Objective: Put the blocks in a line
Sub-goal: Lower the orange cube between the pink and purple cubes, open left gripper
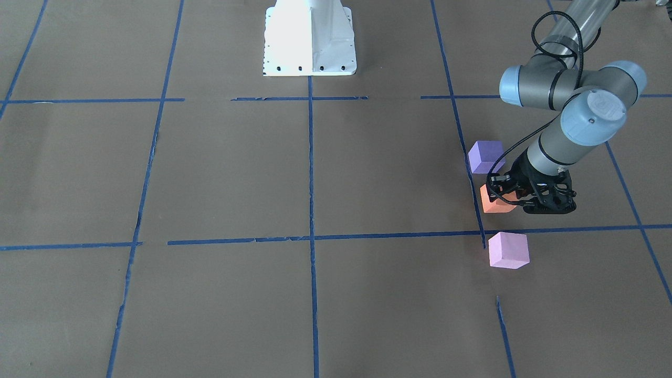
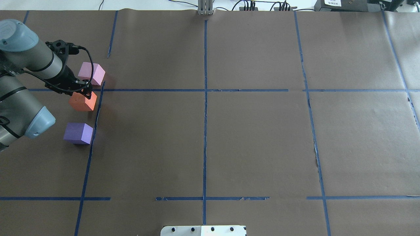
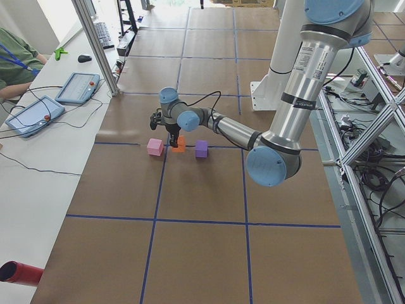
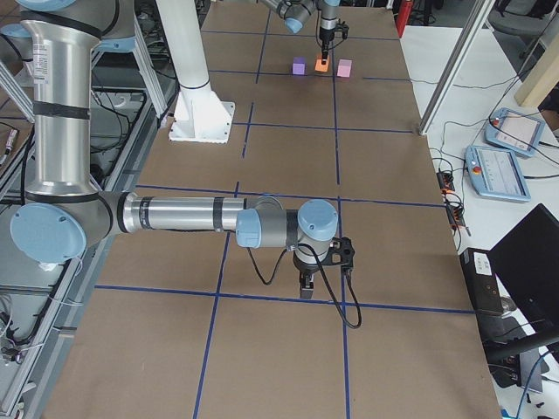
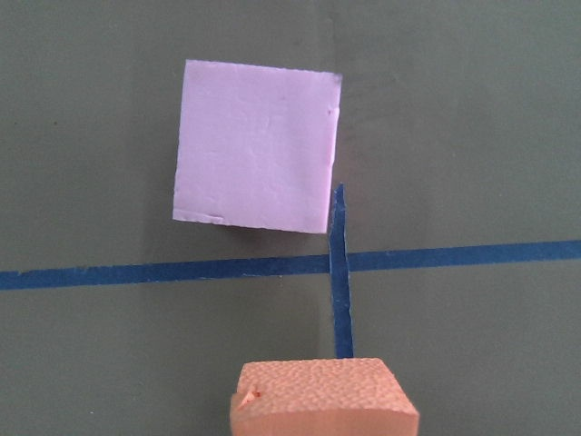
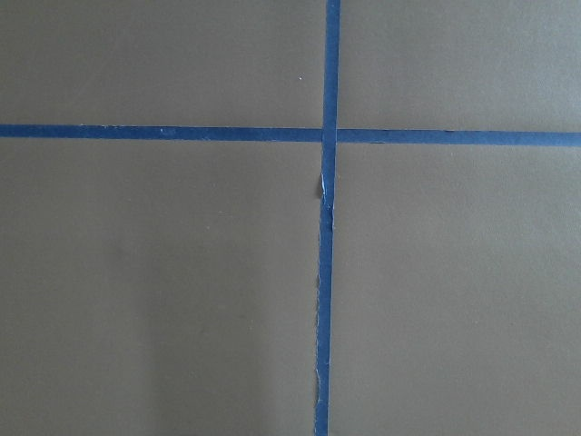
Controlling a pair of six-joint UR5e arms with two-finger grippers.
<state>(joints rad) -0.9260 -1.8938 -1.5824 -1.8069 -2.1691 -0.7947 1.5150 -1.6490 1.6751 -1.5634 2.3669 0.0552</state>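
Observation:
Three blocks are in a row near the table's left end: a violet-purple block [image 2: 78, 133], an orange block [image 2: 83, 101] in the middle and a pale pink block [image 2: 92, 73]. My left gripper [image 1: 505, 197] is at the orange block [image 1: 494, 202], its fingers either side of it, and is shut on it, holding it a little above the table. The left wrist view shows the orange block [image 5: 323, 398] at the bottom edge and the pink block [image 5: 256, 145] ahead. My right gripper [image 4: 306, 281] shows only in the exterior right view, low over the paper; I cannot tell whether it is open or shut.
Blue tape lines [image 2: 204, 114] grid the brown paper. The white robot base [image 1: 310, 42] stands at the table's middle edge. Two teach pendants [image 3: 77, 87] and a person's arm [image 3: 14, 60] are on the side table past the left end.

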